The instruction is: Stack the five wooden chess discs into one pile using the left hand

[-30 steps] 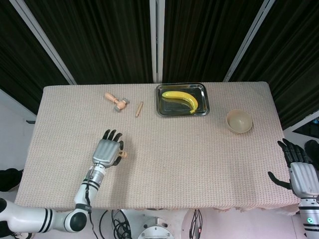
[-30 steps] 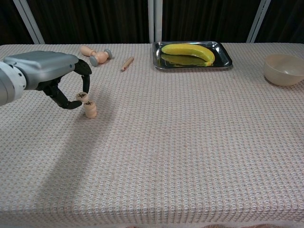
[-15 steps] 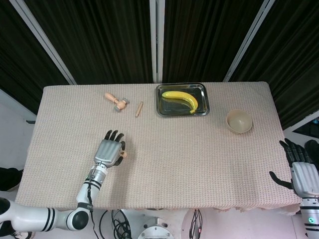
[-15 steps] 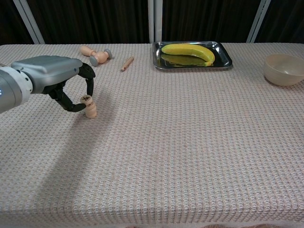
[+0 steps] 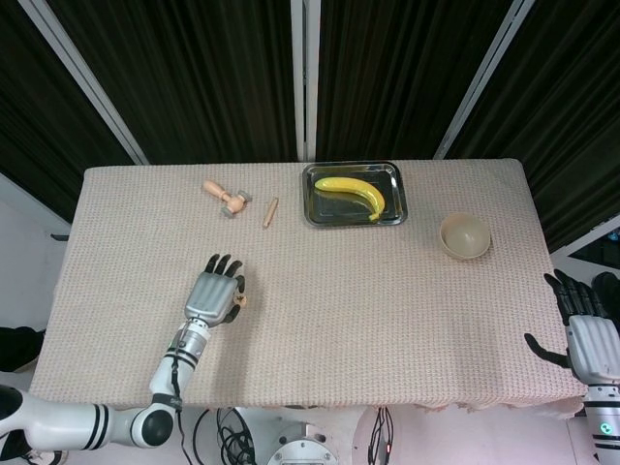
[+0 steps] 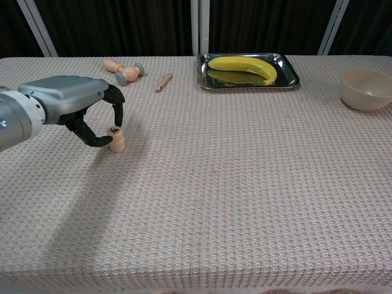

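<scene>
Black curtains with pale metal frame bars behind, and a table covered in a beige woven cloth (image 5: 387,320) takes up pretty much the whole scene.

The grey left hand (image 5: 212,295) sits low over the near-left part of the cloth. In the chest view its dark fingers (image 6: 116,101) curl down around the top of the small stack of round pale wooden chess discs (image 6: 116,139), thumb on one side and a finger on the other, so it looks like it's pinching the top disc, the one with a dark mark on its face. The stack stands on the cloth right under the fingertips, leaning a little. I can't count the discs from here.

Past the hand, toward the curtains, there's a small wooden mallet-like piece with a grey metal end (image 6: 122,69) and just right of that a short wooden stick (image 6: 164,81). Further right of those, a shiny rectangular metal tray (image 6: 288,77) with one yellow banana (image 6: 242,66) lying in it. Way off to the hand's right sits a round cream bowl (image 6: 365,90); nothing shows inside it.

The grey right hand (image 5: 588,339) hangs off the table's right edge, fingers spread, holding nothing.
</scene>
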Robot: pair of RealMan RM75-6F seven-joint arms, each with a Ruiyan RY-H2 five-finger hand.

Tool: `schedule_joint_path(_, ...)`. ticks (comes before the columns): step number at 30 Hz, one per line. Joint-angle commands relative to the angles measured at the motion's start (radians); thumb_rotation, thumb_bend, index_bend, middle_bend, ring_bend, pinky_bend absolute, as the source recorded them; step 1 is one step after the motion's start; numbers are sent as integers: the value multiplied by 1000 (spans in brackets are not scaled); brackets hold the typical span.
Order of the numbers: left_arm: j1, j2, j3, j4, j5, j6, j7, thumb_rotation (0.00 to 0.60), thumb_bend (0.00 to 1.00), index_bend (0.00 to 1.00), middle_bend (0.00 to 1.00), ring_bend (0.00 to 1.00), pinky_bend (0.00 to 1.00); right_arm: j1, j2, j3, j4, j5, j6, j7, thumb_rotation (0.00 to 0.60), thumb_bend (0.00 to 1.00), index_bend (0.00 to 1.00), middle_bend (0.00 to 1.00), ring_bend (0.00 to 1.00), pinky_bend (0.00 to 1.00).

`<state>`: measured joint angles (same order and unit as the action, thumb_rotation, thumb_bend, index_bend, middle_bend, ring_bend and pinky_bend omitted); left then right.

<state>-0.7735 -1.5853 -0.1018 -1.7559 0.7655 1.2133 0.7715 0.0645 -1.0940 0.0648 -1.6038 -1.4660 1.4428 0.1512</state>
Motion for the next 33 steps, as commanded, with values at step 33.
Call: schedule_joint_path(33,55,77,9,-114,92,87,-6,600,324,317,120,0,0,0,-1,0,-1,-1,0,1,600,176,0,0,0,0)
